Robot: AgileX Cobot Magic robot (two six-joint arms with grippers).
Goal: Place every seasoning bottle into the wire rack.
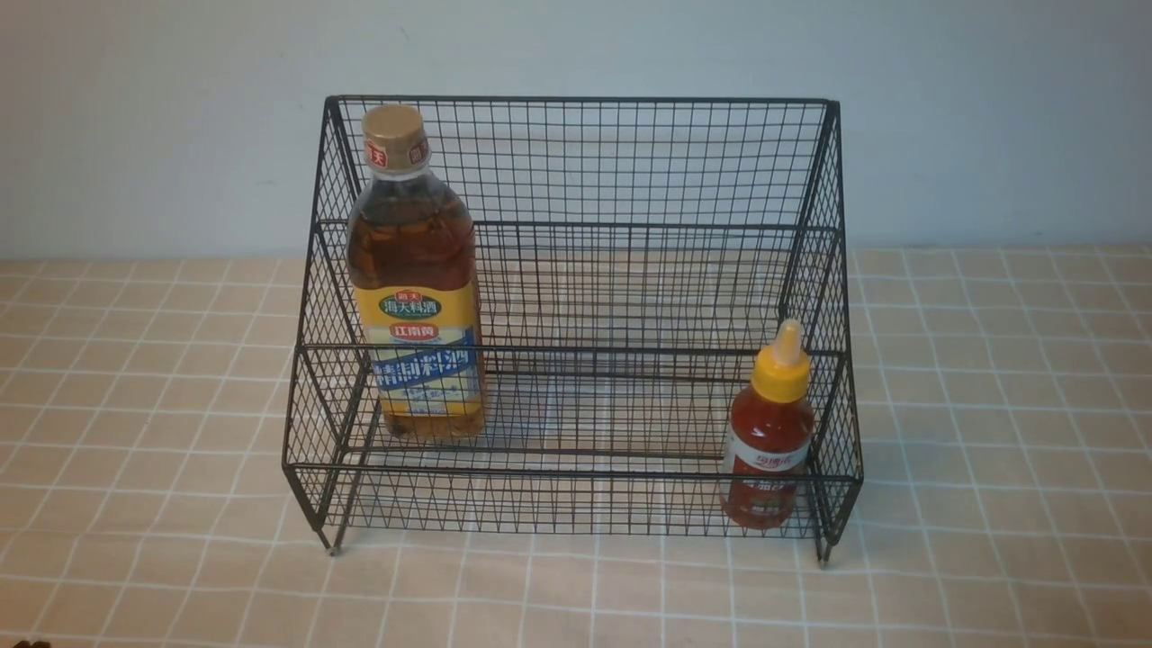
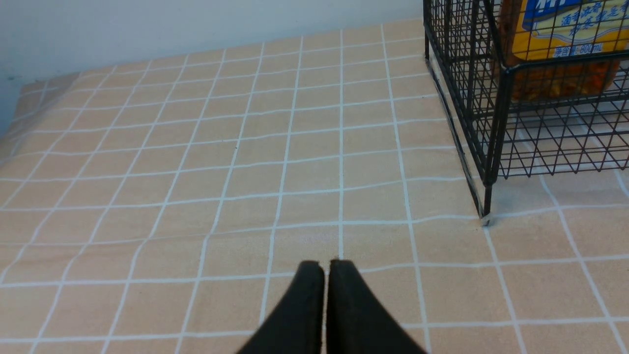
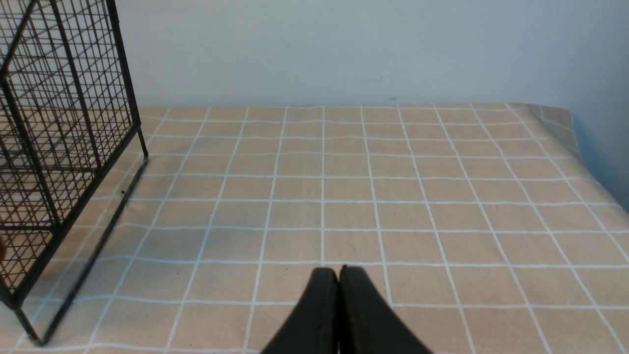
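The black wire rack (image 1: 630, 162) stands mid-table a little way out from the wall. A tall clear bottle (image 1: 416, 288) of amber liquid with a gold cap stands upright on the rack's upper tier at its left end. A small red sauce bottle (image 1: 767, 441) with a yellow nozzle cap stands upright in the lower front tier at the right end. Only a dark tip of my left gripper shows in the front view. My left gripper (image 2: 327, 263) is shut and empty over the cloth, apart from the rack's left corner (image 2: 491, 147) and the tall bottle (image 2: 560, 44). My right gripper (image 3: 338, 269) is shut and empty, apart from the rack's right side (image 3: 59, 137).
A tan tablecloth (image 1: 990, 405) with a white grid covers the table, and a pale wall (image 1: 135, 117) rises behind it. The cloth's right edge drops off at the far right (image 3: 580, 137) in the right wrist view.
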